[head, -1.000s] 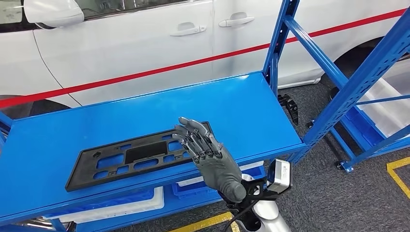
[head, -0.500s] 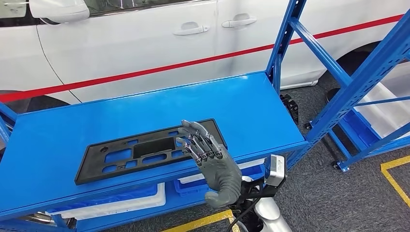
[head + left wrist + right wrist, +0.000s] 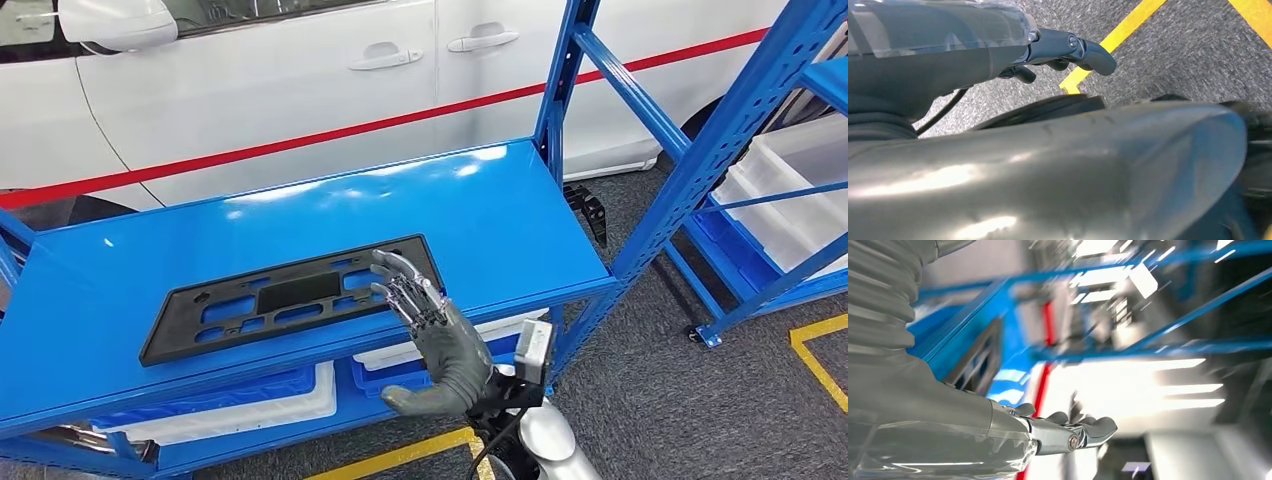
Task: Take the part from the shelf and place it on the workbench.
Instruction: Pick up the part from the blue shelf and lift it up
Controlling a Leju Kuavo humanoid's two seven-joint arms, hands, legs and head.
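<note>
The part (image 3: 290, 295) is a flat black plastic panel with several cut-outs, lying along the front of the blue shelf board (image 3: 480, 210). My right hand (image 3: 435, 335) reaches up from below the shelf's front edge. Its fingers (image 3: 400, 285) are spread and extended over the right end of the part, and it holds nothing. In the blurred right wrist view the same hand (image 3: 1063, 432) shows its thumb and fingers stretched out, with the dark part (image 3: 979, 362) on the blue board beyond. My left hand (image 3: 1073, 50) hangs over the grey floor with nothing in it.
A white car (image 3: 250, 90) with a red stripe stands right behind the shelf. Blue uprights (image 3: 555, 80) frame its right end. White bins (image 3: 250, 410) sit on the lower level. A second blue rack with white bins (image 3: 790, 200) stands at the right. Yellow lines (image 3: 400, 458) mark the floor.
The whole picture has shifted a little, so the camera moved. My right hand stays over the part's right end, with its wrist slightly lower. The part lies where it was.
</note>
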